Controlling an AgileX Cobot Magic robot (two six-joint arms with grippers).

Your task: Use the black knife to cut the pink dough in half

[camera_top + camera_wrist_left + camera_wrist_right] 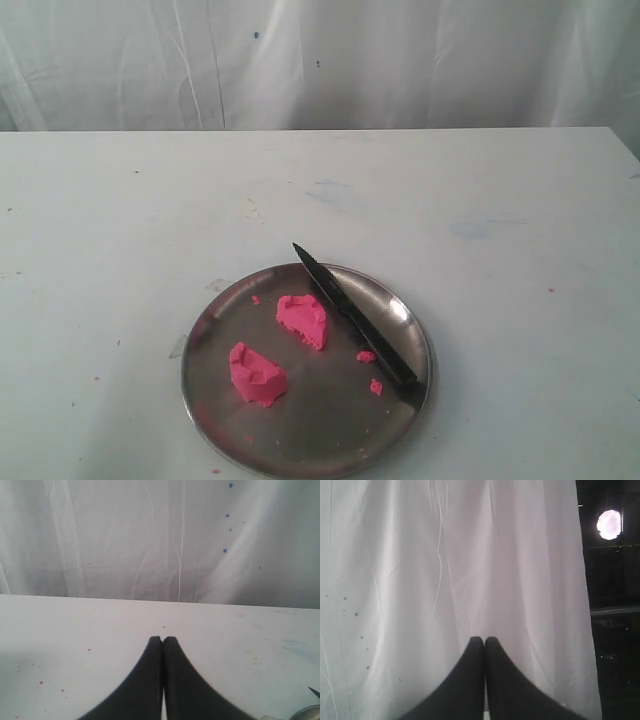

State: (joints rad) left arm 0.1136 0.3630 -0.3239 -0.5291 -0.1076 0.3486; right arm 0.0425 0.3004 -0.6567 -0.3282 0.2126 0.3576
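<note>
The pink dough lies in two rough chunks on a round metal plate (215, 410): one chunk (303, 320) near the plate's middle, the other (257, 375) toward its front left. The black knife (355, 318) rests across the plate's right side, its tip past the far rim and its handle at the near right rim. Neither arm shows in the exterior view. My left gripper (163, 639) is shut with nothing in it, above bare table; the knife's tip (315, 692) and the plate's rim (306, 713) peek in at that view's edge. My right gripper (484, 639) is shut and empty, facing the white curtain.
Tiny pink crumbs (371, 371) lie on the plate near the knife handle. The white table (120, 230) stretches back to a white curtain (320, 60). Beside the curtain, the right wrist view shows a dark area with a round light (609, 524).
</note>
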